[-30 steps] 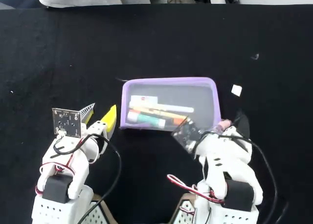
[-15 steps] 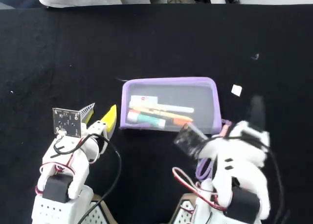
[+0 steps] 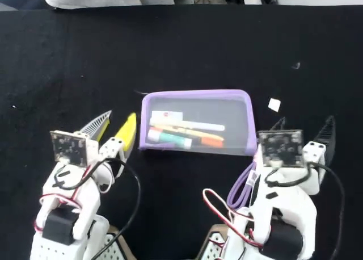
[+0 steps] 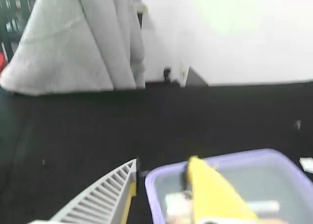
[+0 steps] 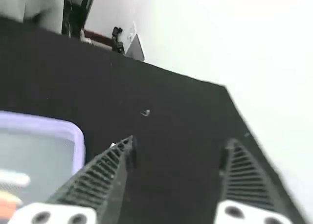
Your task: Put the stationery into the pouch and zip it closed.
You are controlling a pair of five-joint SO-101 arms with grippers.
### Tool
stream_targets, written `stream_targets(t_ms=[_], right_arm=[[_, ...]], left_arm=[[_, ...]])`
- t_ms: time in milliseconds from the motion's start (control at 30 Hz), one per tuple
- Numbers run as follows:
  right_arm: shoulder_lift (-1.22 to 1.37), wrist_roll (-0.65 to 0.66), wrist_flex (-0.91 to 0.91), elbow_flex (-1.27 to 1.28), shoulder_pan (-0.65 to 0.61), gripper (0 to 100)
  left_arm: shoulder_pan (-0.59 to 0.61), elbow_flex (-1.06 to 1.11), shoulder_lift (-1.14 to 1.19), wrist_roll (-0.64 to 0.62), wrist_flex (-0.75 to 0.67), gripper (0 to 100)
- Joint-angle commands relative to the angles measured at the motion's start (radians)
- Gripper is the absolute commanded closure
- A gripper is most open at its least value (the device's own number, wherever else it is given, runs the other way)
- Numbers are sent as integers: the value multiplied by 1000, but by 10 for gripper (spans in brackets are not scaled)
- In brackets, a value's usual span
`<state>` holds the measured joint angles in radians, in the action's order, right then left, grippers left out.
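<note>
Pouch [image 3: 195, 98] lies flat mid-counter [image 3: 187, 50], pens [image 3: 184, 134] etc. inside. Left pincer [image 3: 112, 129] is held wide at its 8 o'clock, right pincer [image 3: 306, 121] wide at 4 o'clock, both empty. Pouch is judged soft, light, prob. slippy: one end is best pinned, zip tab pinched.

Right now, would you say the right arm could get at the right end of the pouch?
Probably yes. The right gripper is open and empty, just off the right end of the pouch, with bare black table between them and nothing standing in the way.
</note>
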<state>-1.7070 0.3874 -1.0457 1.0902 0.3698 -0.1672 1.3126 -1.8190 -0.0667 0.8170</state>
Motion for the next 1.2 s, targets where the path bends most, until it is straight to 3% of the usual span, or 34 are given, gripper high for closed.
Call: stream_targets(t_ms=[0, 167, 267, 467, 667, 833, 1033, 1167], right_arm=[[12, -150, 55, 10, 8, 798], [12, -328, 31, 30, -28, 847], [12, -341, -8, 73, -86, 869], [12, -348, -20, 177, -146, 953], [12, -342, -26, 259, -146, 967], [12, -341, -26, 340, -172, 966], [12, -339, -92, 381, -365, 966], [12, -339, -91, 412, -405, 966]], left_arm=[[2, -110, -5, -6, -9, 979], [2, -125, -6, -12, 26, 940], [-5, -165, -6, -17, 126, 940], [4, -246, -6, -153, 359, 940], [4, -205, -6, -91, 480, 939], [7, -76, -6, 20, 470, 939], [271, 137, -6, -9, 296, 939], [427, 243, -6, -63, 232, 939]])
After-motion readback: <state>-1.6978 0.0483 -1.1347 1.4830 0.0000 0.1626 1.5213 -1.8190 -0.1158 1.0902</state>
